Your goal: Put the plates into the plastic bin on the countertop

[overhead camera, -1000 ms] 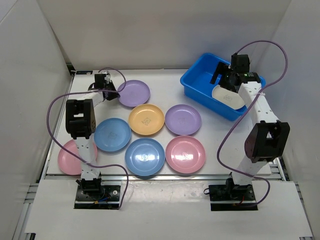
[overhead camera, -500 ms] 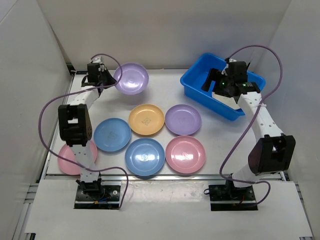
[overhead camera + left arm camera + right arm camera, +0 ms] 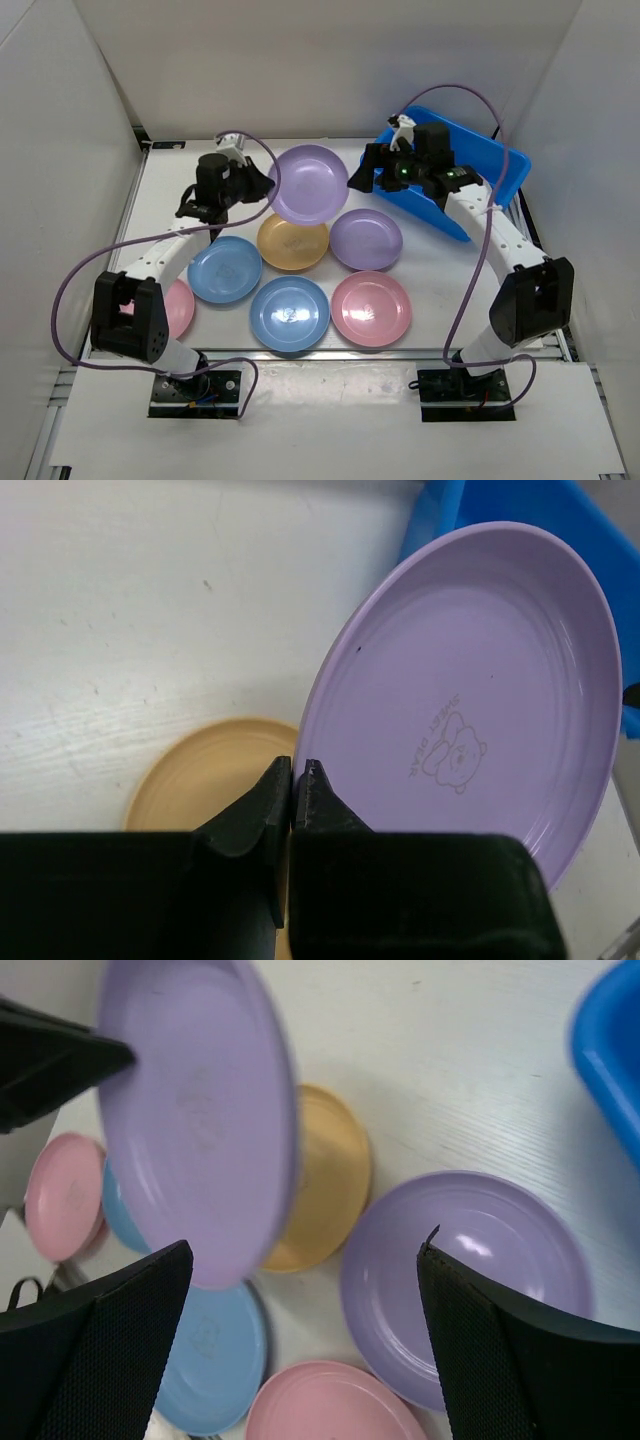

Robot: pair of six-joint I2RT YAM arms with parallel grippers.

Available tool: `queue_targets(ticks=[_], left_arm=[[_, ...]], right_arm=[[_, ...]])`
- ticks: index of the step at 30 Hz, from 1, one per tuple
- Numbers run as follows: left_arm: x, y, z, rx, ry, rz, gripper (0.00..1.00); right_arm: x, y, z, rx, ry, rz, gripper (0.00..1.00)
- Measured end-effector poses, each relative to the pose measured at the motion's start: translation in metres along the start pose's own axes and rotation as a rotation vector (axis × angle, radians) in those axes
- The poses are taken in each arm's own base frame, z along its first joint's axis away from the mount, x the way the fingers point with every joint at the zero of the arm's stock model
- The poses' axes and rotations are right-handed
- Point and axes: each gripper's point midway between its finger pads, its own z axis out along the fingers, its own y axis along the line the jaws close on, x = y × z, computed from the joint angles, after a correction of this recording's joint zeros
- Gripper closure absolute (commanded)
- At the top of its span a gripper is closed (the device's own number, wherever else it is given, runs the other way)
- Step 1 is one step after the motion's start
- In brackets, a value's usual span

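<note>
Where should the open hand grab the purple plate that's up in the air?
Probably the thin rim of the lifted purple plate, opposite where the shut left gripper pinches it. It is tilted up with its free edge toward the open right gripper, so come in from that side, one finger on each face.

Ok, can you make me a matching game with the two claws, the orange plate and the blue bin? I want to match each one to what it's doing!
Things:
1. left claw
2. right claw
3. orange plate
4. blue bin

What it's doing:
A. sitting at the far right of the countertop
B. open, holding nothing
C. shut on the rim of the lifted purple plate
D. lying flat among the other plates

Right pairs: 1-C, 2-B, 3-D, 4-A.
</note>
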Motion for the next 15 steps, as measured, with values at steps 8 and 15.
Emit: queue_targets(ticks=[8, 15], left_arm=[[0.022, -0.030, -0.009, 0.039, 0.049, 0.022, 0.90], [0.009, -0.055, -0.024, 0.085, 0.003, 0.058, 0.90]], right_arm=[[0.014, 0.018, 0.018, -0.083, 0.046, -0.024, 0.22], [0.019, 0.009, 0.027, -0.062, 0.057, -0.010, 0.68]])
